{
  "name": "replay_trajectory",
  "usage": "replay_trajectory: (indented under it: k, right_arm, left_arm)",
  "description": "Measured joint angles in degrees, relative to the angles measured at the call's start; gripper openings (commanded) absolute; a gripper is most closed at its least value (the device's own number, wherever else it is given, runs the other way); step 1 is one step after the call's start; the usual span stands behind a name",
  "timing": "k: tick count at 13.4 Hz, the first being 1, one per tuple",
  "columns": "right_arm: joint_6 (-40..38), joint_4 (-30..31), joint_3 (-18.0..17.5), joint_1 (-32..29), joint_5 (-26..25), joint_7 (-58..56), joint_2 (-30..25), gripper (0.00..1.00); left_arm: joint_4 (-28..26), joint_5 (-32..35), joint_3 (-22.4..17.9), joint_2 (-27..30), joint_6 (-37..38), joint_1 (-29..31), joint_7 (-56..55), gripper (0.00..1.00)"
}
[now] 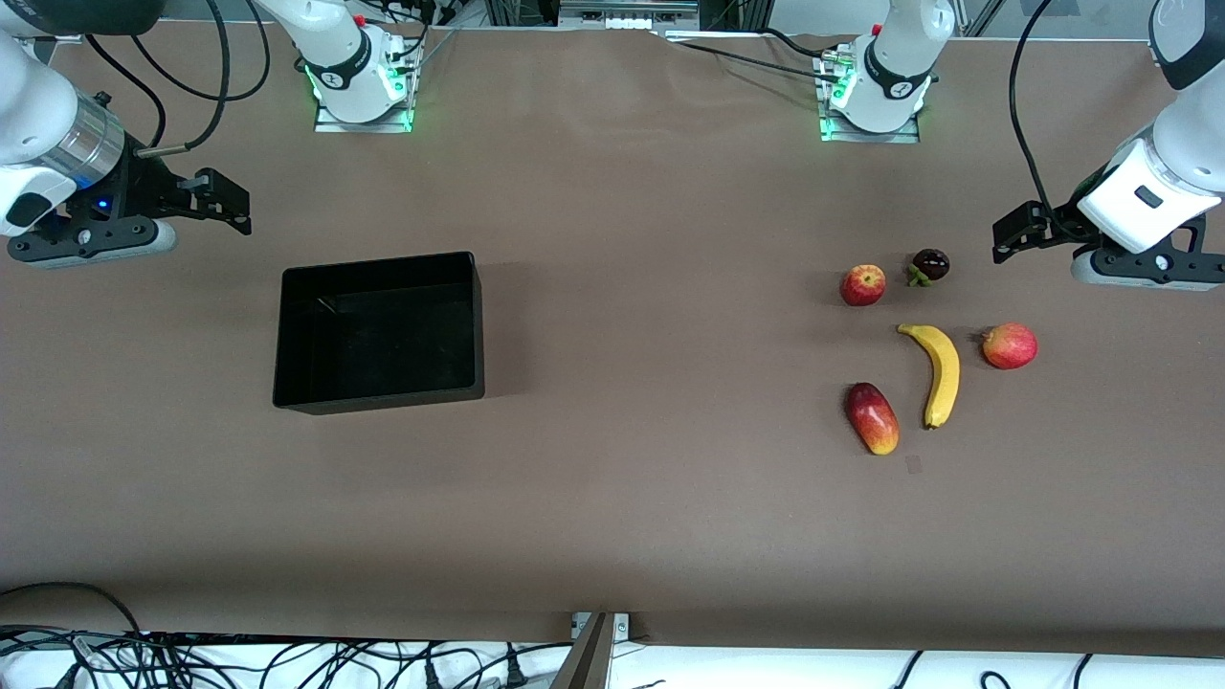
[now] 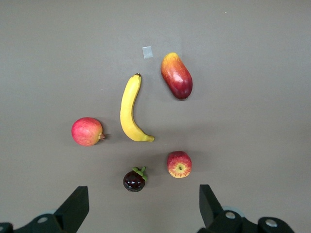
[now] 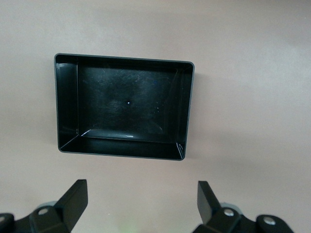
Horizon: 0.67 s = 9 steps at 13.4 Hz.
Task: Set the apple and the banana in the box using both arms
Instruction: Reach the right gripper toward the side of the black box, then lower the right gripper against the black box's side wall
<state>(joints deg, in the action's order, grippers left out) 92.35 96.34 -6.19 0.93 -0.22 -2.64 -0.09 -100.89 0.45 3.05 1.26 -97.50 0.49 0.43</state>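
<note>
Brown paper covers the whole table [image 1: 612, 498], with cables trailing along the edge nearest the front camera.

Box [image 1: 379, 332] — black, glossy, low-walled — sits toward the right arm's end of the table. Nothing lies inside it; the right wrist view shows its bare floor [image 3: 124, 104].

Fruit is grouped toward the left arm's end, well apart from the box:
- apple [image 1: 862, 285], small and red, pale patch at the stem visible in the left wrist view [image 2: 179, 164]
- dark purple fruit [image 1: 929, 266] with a green cap, just beside the apple, toward the left arm's end
- banana [image 1: 939, 373], yellow and curved, lying nearer the front camera than the apple; not touching any neighbour
- round red-orange fruit [image 1: 1010, 345] beside the banana, toward the left arm's end
- oblong red-and-yellow fruit [image 1: 872, 417] beside the banana on its box side, nearest the front camera of the group

Small pale square mark [image 2: 147, 52] on the paper close to the banana's tip.

Left gripper [image 1: 1016, 232] hovers over bare table beside the fruit group — fingers spread wide, holding nothing. Its fingers [image 2: 75, 206] frame the fruit in its wrist view.

Right gripper [image 1: 222, 199] hovers over bare table beside the box, fingers likewise spread wide and holding nothing.
</note>
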Motion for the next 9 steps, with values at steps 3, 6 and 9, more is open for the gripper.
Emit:
replay_trajectory:
  k: [3, 6, 9]
  right_arm:
    - [3.5, 3.6, 0.2, -0.2, -0.1, 0.2, 2.4, 1.0]
    - [18.7, 14.5, 2.4, -0.6, -0.2, 0.2, 6.1, 1.0]
    - [32.1, 24.3, 5.1, -0.9, -0.2, 0.2, 9.6, 1.0]
  left_arm:
    - [0.0, 0.0, 0.1, 0.0, 0.0, 0.0, 0.0, 1.0]
    - [0.0, 0.0, 0.2, 0.0, 0.0, 0.0, 0.0, 1.0]
    - [0.0, 0.0, 0.2, -0.1, 0.0, 0.0, 0.0, 1.0]
